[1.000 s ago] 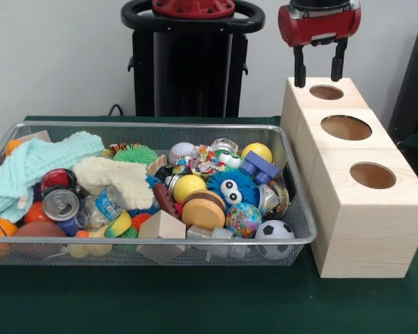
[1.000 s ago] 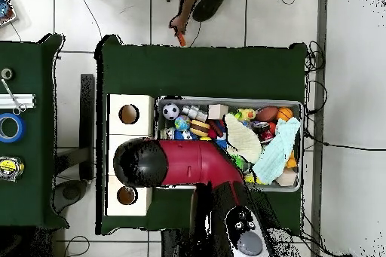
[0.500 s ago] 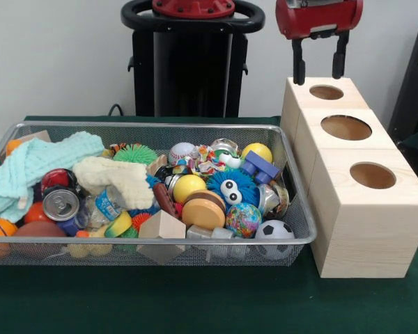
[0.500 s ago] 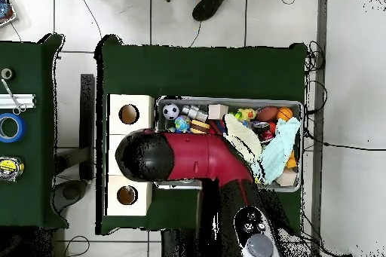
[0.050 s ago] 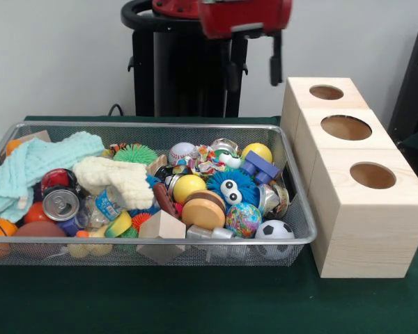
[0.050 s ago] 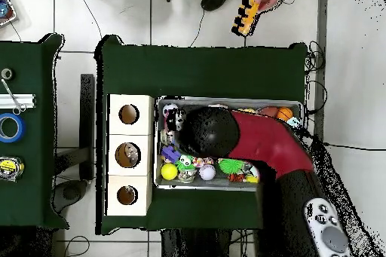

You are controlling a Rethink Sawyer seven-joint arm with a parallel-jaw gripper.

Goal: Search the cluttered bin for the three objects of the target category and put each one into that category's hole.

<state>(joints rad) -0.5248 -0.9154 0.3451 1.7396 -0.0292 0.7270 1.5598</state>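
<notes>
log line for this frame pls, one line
end effector: open, empty, above bin's end nearest the boxes | wooden hole boxes: beside bin | phase: searching, nothing grasped

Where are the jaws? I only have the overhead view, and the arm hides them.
Observer: The jaws are open and empty, high above the bin's end nearest the boxes.
Reviewer: What does the arm cover inside the bin?
Observer: A cream cloth and a can, among other things.
Reviewer: Are the jaws touching any of it?
Observer: No, their tips are well above everything in the bin.
</notes>
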